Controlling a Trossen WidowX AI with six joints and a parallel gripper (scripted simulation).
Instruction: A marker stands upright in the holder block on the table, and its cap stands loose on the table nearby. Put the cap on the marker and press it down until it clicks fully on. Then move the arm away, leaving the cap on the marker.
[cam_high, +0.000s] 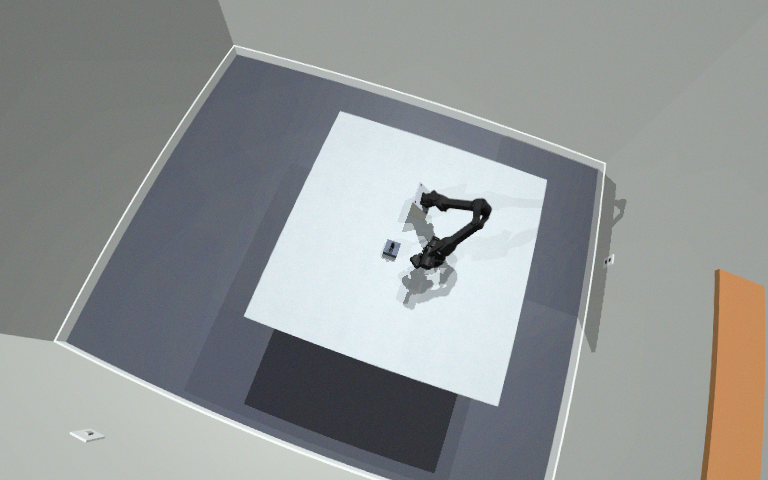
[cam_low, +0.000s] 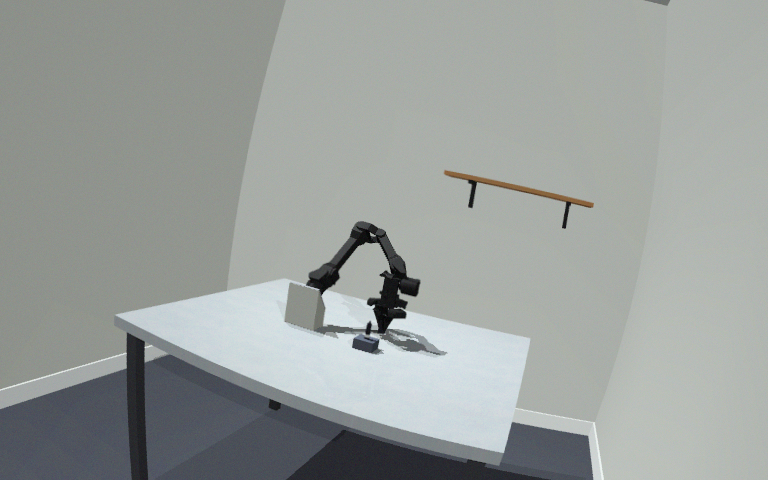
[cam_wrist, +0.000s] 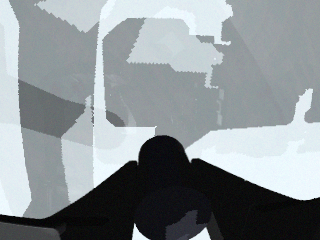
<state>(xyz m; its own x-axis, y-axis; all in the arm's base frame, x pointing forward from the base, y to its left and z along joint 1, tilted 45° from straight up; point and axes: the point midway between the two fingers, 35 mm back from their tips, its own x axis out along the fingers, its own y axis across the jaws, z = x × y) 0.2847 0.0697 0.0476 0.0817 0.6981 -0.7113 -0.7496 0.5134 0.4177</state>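
The marker (cam_high: 391, 246) (cam_low: 368, 327) stands upright, dark tip up, in the small blue-grey holder block (cam_high: 387, 255) (cam_low: 365, 344). My gripper (cam_low: 382, 330) (cam_wrist: 164, 167) points down beside the block, on its right in the top and exterior views, with its tips close to the table. It is shut on the dark cap (cam_wrist: 172, 212), which sits between the two fingers in the wrist view. In the top view the arm hides the cap. In the exterior view it merges with the dark fingertips, and whether it touches the table cannot be told.
A pale upright box (cam_high: 417, 211) (cam_low: 303, 306) stands near the arm's base, to the left of the holder in the exterior view. The white table (cam_high: 317, 271) (cam_low: 226, 339) carries the arm's shadows. A wooden shelf (cam_low: 521, 189) hangs on the wall.
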